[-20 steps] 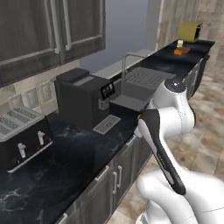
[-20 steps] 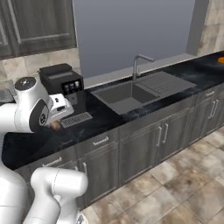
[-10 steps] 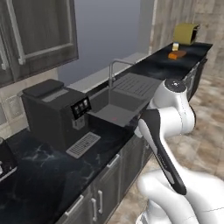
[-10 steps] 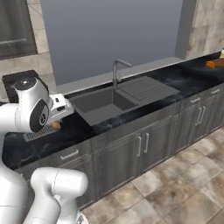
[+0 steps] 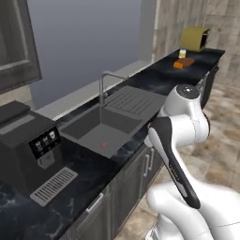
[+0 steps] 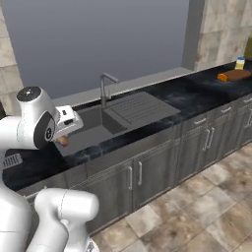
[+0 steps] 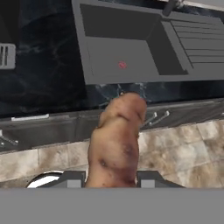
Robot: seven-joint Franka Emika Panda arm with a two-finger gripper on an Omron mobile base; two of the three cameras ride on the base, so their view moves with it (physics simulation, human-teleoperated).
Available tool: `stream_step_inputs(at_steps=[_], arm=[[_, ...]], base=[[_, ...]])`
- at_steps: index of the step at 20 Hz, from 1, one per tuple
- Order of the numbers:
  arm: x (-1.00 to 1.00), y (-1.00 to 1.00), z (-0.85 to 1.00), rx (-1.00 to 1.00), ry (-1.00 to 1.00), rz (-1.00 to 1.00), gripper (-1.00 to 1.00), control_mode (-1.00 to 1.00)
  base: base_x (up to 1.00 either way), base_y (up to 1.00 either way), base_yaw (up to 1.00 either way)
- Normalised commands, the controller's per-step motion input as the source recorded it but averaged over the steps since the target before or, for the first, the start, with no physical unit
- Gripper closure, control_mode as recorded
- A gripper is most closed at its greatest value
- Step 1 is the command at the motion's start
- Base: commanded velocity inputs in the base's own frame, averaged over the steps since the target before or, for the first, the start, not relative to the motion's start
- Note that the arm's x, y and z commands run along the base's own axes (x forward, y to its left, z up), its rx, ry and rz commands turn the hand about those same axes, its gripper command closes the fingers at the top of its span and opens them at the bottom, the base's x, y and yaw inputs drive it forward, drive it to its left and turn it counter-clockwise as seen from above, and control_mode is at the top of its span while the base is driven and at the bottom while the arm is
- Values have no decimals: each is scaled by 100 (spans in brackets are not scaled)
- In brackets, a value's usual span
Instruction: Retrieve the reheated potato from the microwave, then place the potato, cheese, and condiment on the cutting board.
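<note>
Claw [image 7: 109,179] clamped on the potato [image 7: 116,140]; in the hand view the tan-brown lump stands up between the two dark fingers [image 7: 72,179], its blotched skin close to the lens; beyond it lie the dark marble desk [image 7: 48,83] edge, grey cabinet fronts with bar handles, and tiled floor; the sink [image 7: 122,48] basin sits above, a red spot on its bottom, drainer ribs to the right.

Right base view: the white hand is held in front of the sink's [image 6: 106,123] near-left corner, over the desk [image 6: 162,106] edge; a bit of the potato [image 6: 62,140] shows just under the hand; faucet [image 6: 105,83] upright behind the basin.

Far end of the desk: cutting board [image 6: 235,75], reddish-brown, flat; the condiment [image 6: 240,63] with blue cap just behind it; in the left base view the board [image 5: 183,63] and bottle [image 5: 183,53] stand before an olive-yellow toaster oven [image 5: 195,38]; an orange bit on the board may be the cheese, too small to tell.

Left base view: black coffee machine [image 5: 28,145] at the left, grille tray in front.
</note>
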Motion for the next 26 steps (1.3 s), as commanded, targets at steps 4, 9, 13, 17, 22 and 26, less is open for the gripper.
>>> stream_step_inputs(at_steps=[4, 9, 13, 17, 22, 26], arm=[[0, 0, 0, 0, 0, 0, 100, 100], [0, 0, 0, 0, 0, 0, 100, 100], [0, 0, 0, 0, 0, 0, 100, 100], [0, 0, 0, 0, 0, 0, 100, 100], [0, 0, 0, 0, 0, 0, 100, 100], [0, 0, 0, 0, 0, 0, 100, 100]], base=[[53, -52, 1], [52, -50, 2], [53, -50, 1], [52, -50, 0], [53, -48, 0], [54, -48, 0]])
